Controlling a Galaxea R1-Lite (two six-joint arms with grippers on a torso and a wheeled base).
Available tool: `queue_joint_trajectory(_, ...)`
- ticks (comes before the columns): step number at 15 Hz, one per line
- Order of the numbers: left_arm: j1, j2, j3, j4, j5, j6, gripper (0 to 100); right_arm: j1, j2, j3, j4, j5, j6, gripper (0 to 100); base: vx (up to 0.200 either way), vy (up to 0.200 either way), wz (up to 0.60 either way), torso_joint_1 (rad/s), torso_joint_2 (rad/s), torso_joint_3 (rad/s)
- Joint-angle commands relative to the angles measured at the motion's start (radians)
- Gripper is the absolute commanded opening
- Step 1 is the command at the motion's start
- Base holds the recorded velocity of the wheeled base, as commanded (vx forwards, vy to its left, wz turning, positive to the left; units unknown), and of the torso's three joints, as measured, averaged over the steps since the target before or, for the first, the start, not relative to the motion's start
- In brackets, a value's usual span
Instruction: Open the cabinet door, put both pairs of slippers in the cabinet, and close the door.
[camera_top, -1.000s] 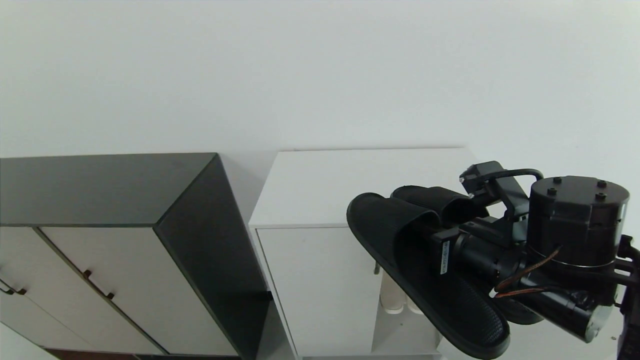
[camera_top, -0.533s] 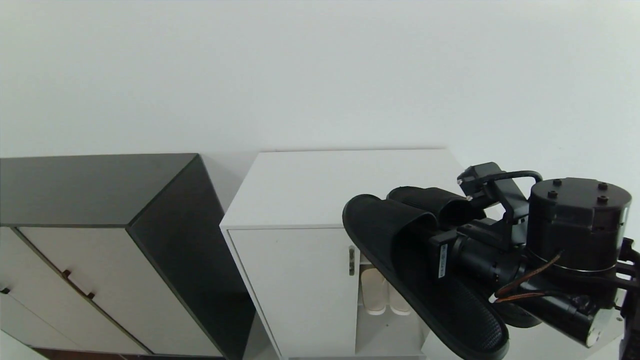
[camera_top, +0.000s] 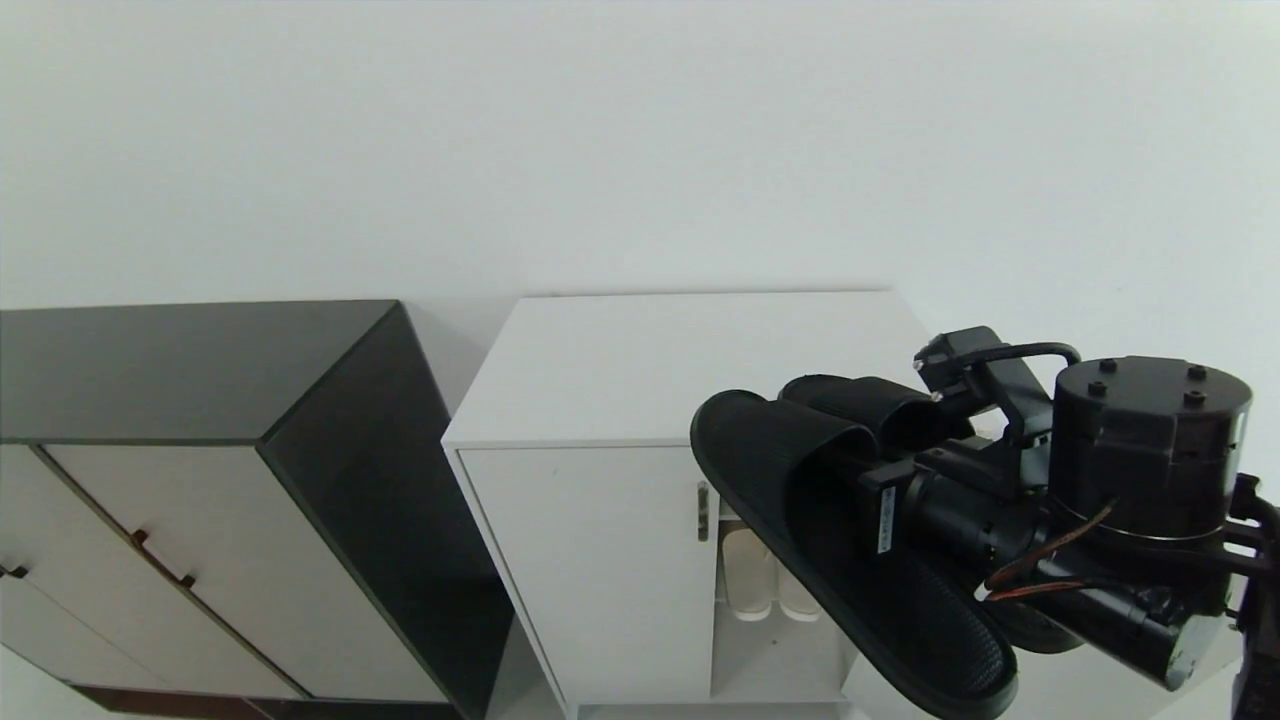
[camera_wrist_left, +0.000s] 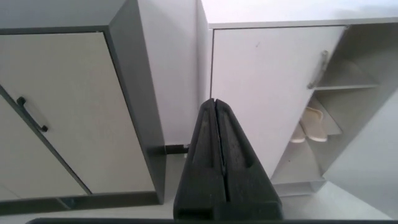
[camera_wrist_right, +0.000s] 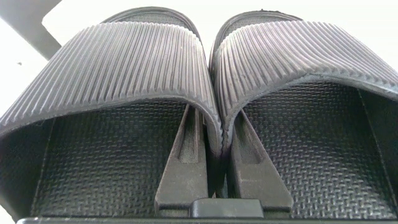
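My right gripper pinches the slippers by their inner straps, so both carry as one for the open cabinet; left gripper is closed, empty.

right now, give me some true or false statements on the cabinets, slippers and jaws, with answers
1. White slippers lie inside the white cabinet. True.
2. The white cabinet is fully closed. False: its right side is open, and only the left door is shut.
3. The right jaws are shut on the black slippers. True.
4. The left jaws hold a slipper. False: they are shut on nothing.
5. The dark cabinet stands to the right of the white one. False: the dark cabinet is on its left in the head view.
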Motion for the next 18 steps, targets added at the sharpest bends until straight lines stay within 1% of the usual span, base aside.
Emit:
queue_joint_trajectory(1,0.0,0.001,0.0,0.0,0.0,0.0,0,0.0,0.007,0.001,-0.003,0.0,0.0,0,-0.2,0.0,0.0,0.002,0.02,0.007)
queue_joint_trajectory(4,0.0,0.001,0.0,0.0,0.0,0.0,0,0.0,0.007,0.003,-0.003,-0.001,-0.002,0,-0.2,0.0,0.0,-0.004,0.0,0.002)
queue_joint_trajectory(8,0.0,0.001,0.0,0.0,0.0,0.0,0,0.0,0.007,0.008,-0.004,-0.003,-0.002,0,0.0,-0.2,0.0,-0.002,0.0,0.007)
queue_joint_trajectory(18,0.0,0.001,0.0,0.0,0.0,-0.001,0,-0.022,0.033,0.014,-0.007,-0.003,-0.003,0,0.0,0.0,0.0,0.0,0.0,0.0)
